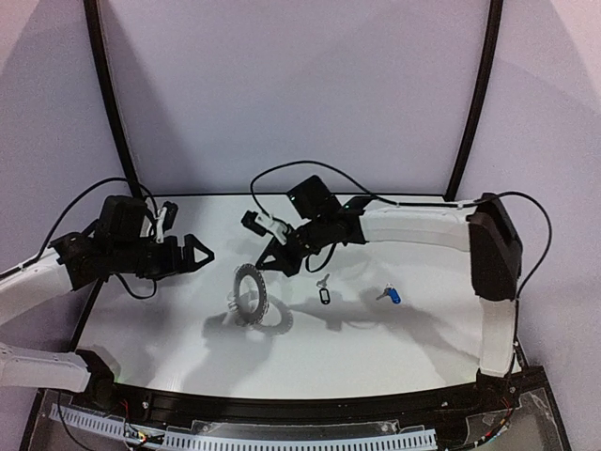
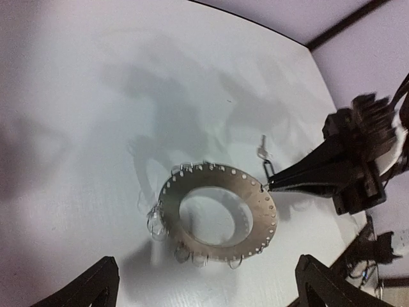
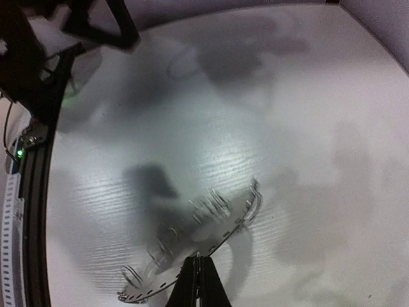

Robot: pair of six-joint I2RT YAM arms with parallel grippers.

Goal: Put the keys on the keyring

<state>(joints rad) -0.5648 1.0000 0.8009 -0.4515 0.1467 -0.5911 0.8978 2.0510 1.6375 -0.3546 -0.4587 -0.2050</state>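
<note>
Keyring [image 2: 261,214] handling is being judged as that of a thin, stiff metal plate: light, hard and slippery on its flat faces, with fine wire clips [image 2: 156,224] around the rim that are probably easily bent. It is being gripped at its rim by the right end effector [image 2: 271,185], fingers clamped together on the edge, and is being held tilted over the white surface [image 1: 423,348]; whether its low edge is touching cannot be told. A bare stretch of rim between clips is being judged the safest hold. The left end effector [image 1: 205,254] is being held wide apart just beside it. The black-tagged key [image 1: 325,294] and the blue-tagged key [image 1: 391,296] are lying untouched on the surface to its right; being tiny and thin, they are being judged best pinched by their tags.
</note>
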